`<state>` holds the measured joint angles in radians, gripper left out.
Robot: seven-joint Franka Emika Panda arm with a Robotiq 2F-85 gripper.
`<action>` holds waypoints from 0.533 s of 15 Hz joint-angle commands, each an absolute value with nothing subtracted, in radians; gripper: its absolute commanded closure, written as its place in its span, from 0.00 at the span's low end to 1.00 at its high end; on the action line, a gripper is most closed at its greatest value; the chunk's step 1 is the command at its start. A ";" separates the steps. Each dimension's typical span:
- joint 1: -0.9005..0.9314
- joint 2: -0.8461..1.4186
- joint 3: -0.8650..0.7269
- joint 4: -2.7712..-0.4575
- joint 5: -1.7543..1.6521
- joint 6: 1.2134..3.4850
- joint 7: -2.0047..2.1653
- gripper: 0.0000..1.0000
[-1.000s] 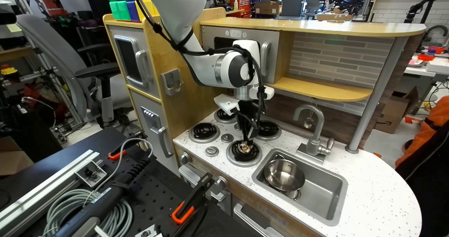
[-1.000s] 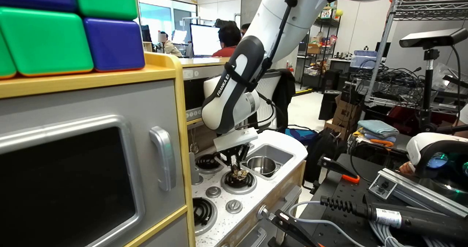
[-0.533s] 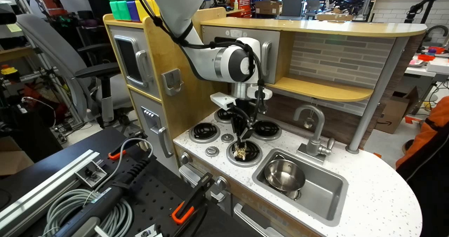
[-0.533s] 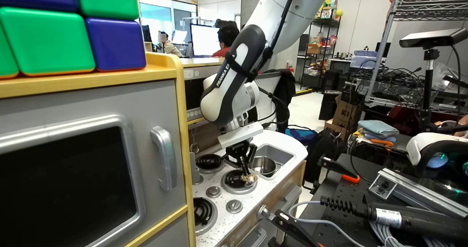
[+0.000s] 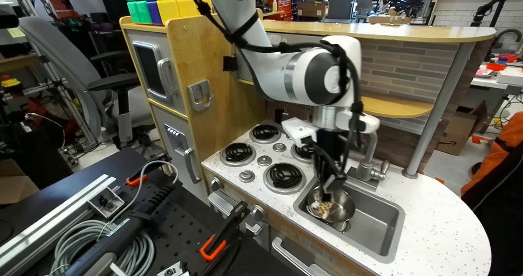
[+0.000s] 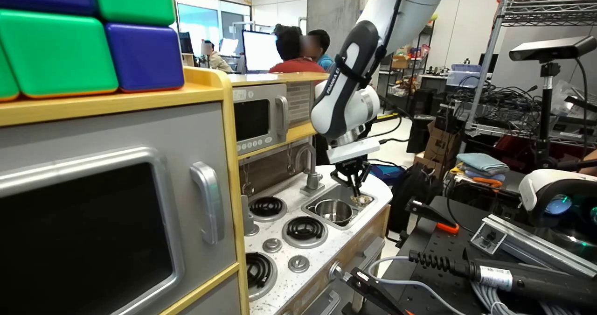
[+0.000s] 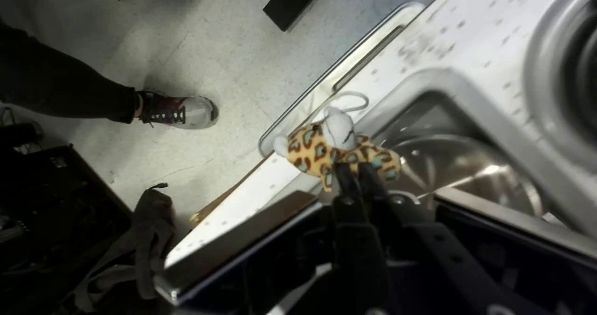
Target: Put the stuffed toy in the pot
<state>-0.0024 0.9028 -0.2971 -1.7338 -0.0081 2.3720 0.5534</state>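
My arm: glossy white, dark grey panel, FRANKA in white letters. Black cable along it, black straps. Dark round joint cap, white centre. Silver band. White slab above my black gripper; black fingers, round pale screws.

Stuffed toy held in gripper, silver pot in grey sink
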 commanded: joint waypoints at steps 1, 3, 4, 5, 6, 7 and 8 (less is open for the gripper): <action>-0.081 0.934 -0.318 -1.676 0.034 2.397 0.579 0.98; -0.109 0.952 -0.309 -1.637 0.048 2.390 0.588 0.98; -0.111 0.965 -0.306 -1.617 0.052 2.399 0.600 0.98; -0.111 0.975 -0.301 -1.590 0.061 2.396 0.614 0.98; -0.108 0.990 -0.294 -1.560 0.072 2.390 0.632 0.98; -0.107 1.005 -0.286 -1.529 0.079 2.382 0.650 0.98; -0.102 1.022 -0.280 -1.495 0.084 2.372 0.669 0.98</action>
<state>-0.1096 0.9575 -0.2958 -1.6089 0.0455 2.3918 0.6181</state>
